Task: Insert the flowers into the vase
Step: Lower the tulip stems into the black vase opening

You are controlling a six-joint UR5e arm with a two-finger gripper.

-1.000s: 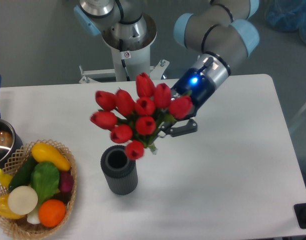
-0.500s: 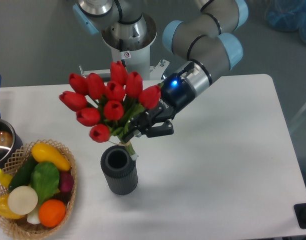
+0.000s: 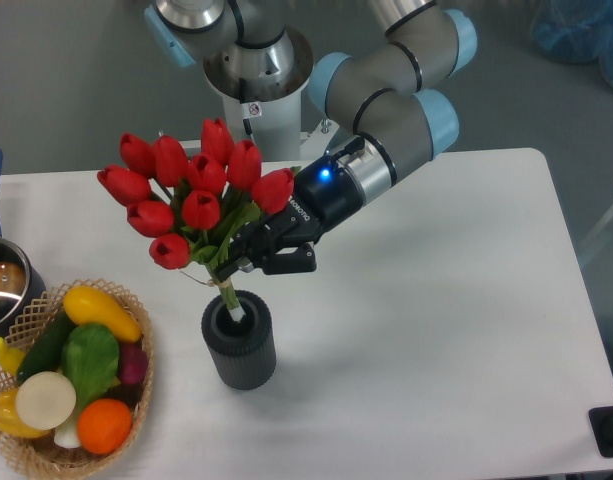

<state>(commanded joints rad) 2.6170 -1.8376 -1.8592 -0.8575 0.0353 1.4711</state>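
Item: flowers, red tulips, tilted left. Held by gripper, its fingers clamped on the leafy stems below the heads. Stem ends had just entered the mouth of the vase, which stood upright on the bench. Status: insertion begun, judged incomplete; bunch not yet lowered, straightened or released. Nearby: wicker basket of vegetables, well left of the vase; pot at left edge.

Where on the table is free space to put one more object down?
Bare table runs from the vase to the right edge, and along the front. The left is crowded: wicker basket, steel pot. The gripper holds the flowers over the vase.
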